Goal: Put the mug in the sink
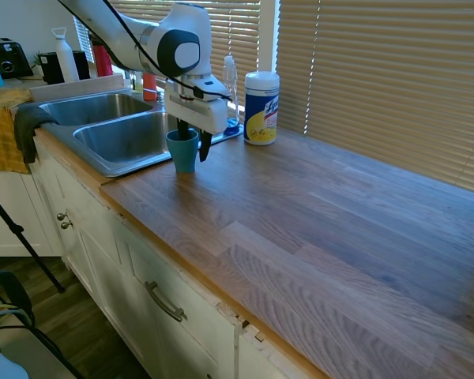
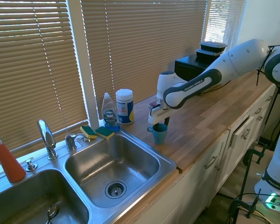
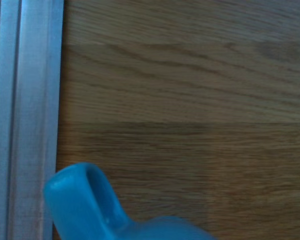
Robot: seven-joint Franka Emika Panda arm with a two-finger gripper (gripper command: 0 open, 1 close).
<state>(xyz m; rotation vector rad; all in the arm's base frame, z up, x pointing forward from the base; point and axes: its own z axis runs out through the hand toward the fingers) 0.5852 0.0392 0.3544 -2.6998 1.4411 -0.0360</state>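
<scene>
A: Reading the first exterior view from the left: which parts belong to the task?

B: First the sink, a shiny two-basin steel unit let into the wooden desk. Just right of its rim stands the mug, upright on the wood, close to the metal edge but not in a basin. Over it is the hand, and further right a white wipes canister.

A: What is the state of the hand?

B: The fingers are spread and lowered about the mug's rim; one dark finger shows outside the wall on the canister side, and the other appears to dip inside the mouth. They straddle one side of the wall with a gap visible, so nothing is clamped yet. The second exterior view agrees: the hand sits at the top of the mug, which rests on the desk.

A: How should the mug be expected to handle?

B: Probably as a small, rigid, light cup with a matte surface, so moderate grip should hold it. If it is ceramic it would chip against steel, which argues for lowering it into the basin, not dropping it. The tapered body makes the rim wall the sensible place to pinch.

A: And the wrist view?

B: It shows a looped handle projecting toward the sink's edge; judged from this, the pinch is on the wall away from that handle.
</scene>
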